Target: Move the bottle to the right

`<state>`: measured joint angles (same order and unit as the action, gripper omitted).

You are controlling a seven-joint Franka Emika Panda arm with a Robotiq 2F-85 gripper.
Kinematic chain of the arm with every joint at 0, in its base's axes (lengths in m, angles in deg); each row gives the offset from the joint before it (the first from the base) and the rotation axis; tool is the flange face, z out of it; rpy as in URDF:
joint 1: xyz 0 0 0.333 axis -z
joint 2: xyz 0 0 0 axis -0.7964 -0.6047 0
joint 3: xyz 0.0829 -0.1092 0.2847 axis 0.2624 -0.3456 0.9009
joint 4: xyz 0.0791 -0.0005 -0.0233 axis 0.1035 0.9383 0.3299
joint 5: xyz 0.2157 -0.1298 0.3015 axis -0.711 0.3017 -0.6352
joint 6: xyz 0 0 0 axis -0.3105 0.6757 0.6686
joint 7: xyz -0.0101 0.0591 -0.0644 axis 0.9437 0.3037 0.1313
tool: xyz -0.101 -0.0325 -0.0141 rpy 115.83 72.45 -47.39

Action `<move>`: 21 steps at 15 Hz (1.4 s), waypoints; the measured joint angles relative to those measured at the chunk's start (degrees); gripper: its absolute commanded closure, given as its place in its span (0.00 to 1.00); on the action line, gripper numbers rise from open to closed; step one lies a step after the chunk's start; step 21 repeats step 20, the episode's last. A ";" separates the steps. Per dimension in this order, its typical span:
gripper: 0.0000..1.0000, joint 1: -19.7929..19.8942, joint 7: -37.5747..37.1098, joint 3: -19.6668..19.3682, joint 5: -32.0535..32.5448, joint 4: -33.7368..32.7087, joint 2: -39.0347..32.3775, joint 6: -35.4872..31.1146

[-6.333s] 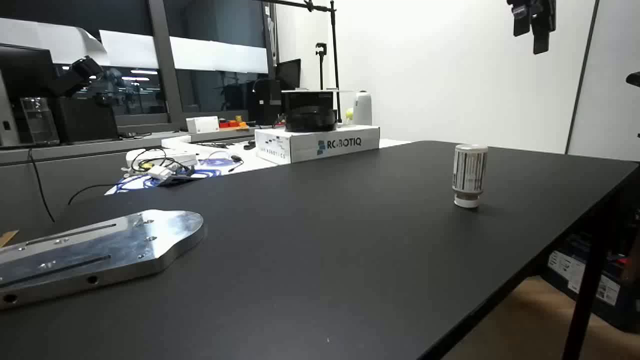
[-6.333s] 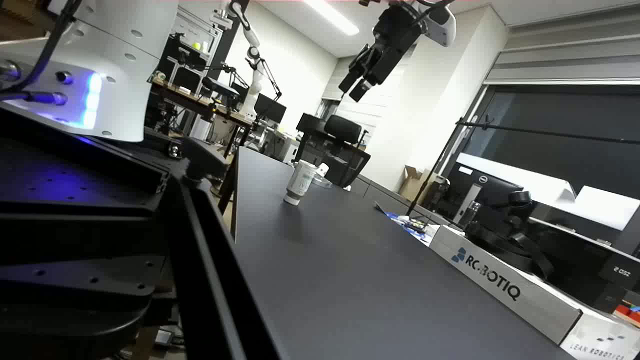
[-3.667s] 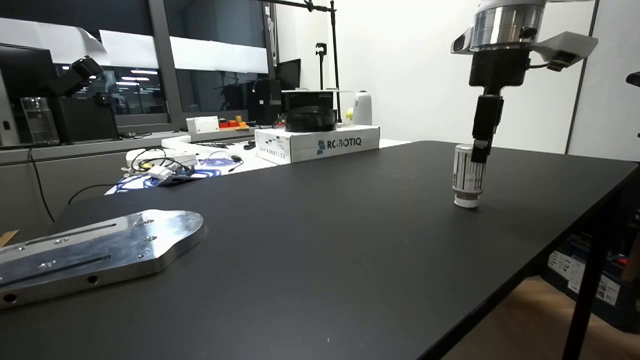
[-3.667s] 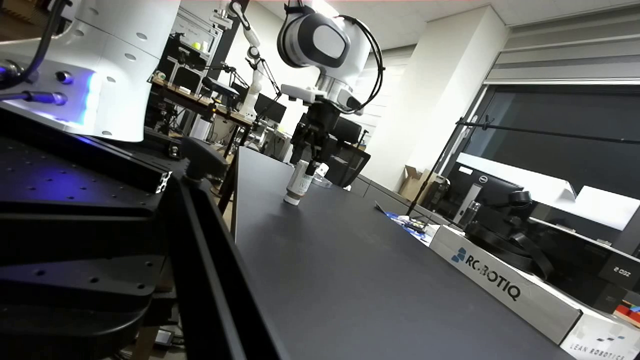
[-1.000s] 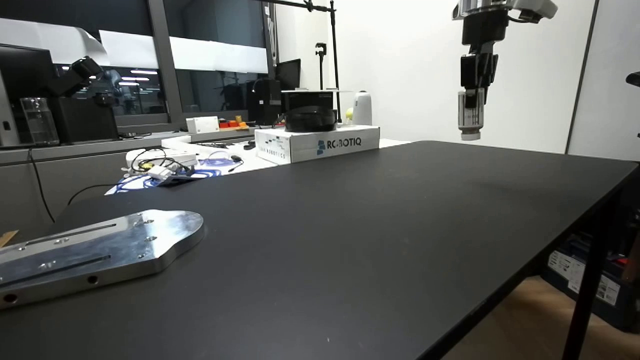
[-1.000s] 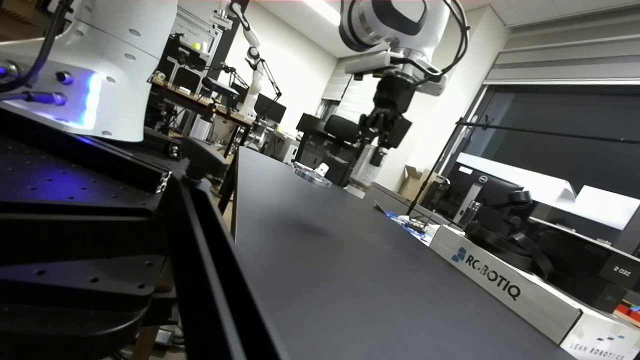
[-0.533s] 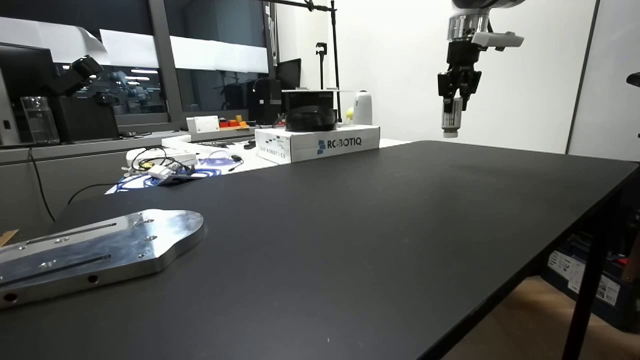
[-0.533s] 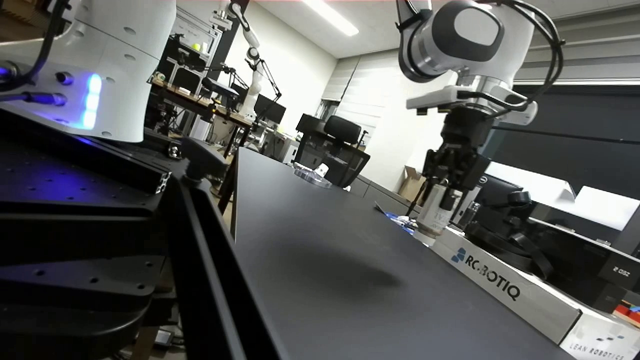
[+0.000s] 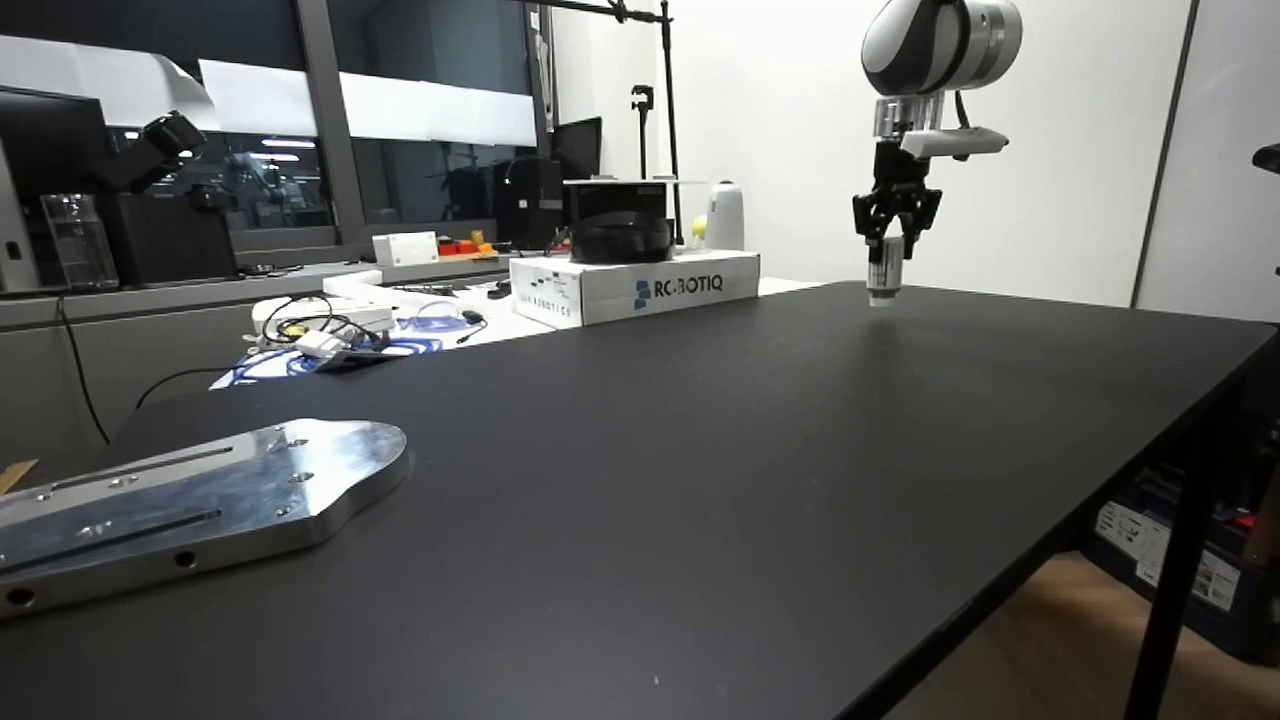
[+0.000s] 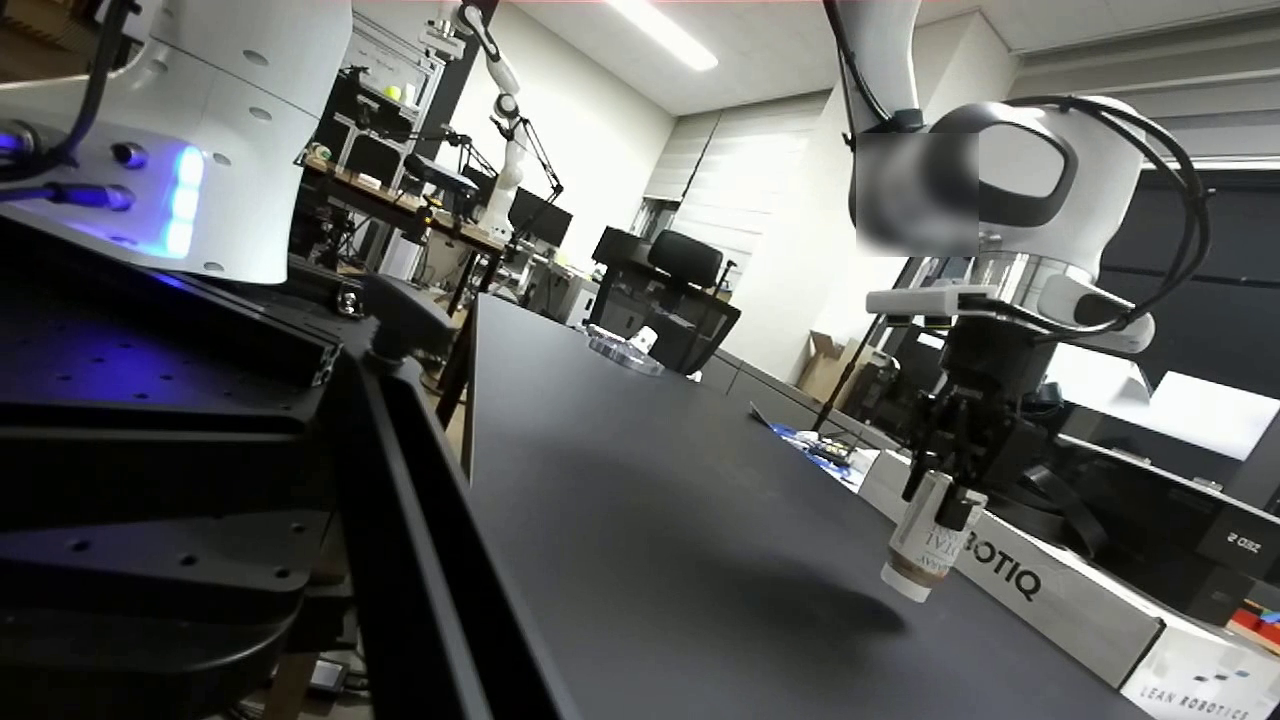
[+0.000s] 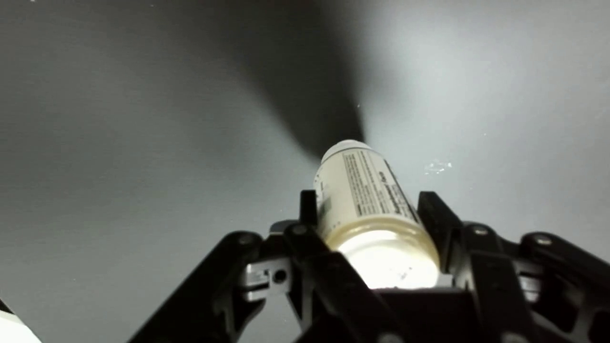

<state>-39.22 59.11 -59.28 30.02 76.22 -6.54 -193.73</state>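
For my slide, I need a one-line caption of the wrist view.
Robotiq gripper holding a labelled bottle, white cap downward, over a shadowed dark tabletop.

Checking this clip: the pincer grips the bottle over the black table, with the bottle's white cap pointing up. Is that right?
Not quite: the white cap points down, toward the black table, as both exterior views show. The rest holds: the pincer grips the bottle over the table.

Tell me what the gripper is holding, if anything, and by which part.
The gripper holds the bottle by opposite sides of its body, toward the upper end; its white cap points down.
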 measured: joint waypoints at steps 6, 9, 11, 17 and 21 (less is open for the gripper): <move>0.19 0.35 -2.54 -0.06 -0.96 -5.95 -5.55 0.90; 0.00 0.45 -3.14 -0.06 -1.14 -7.74 -6.10 2.63; 0.00 0.45 -3.42 -0.05 -1.25 -8.85 -5.76 3.41; 0.00 0.29 -3.43 0.39 -1.38 -9.55 1.50 9.58; 0.00 -0.03 -3.43 0.43 -1.38 -9.31 4.17 12.37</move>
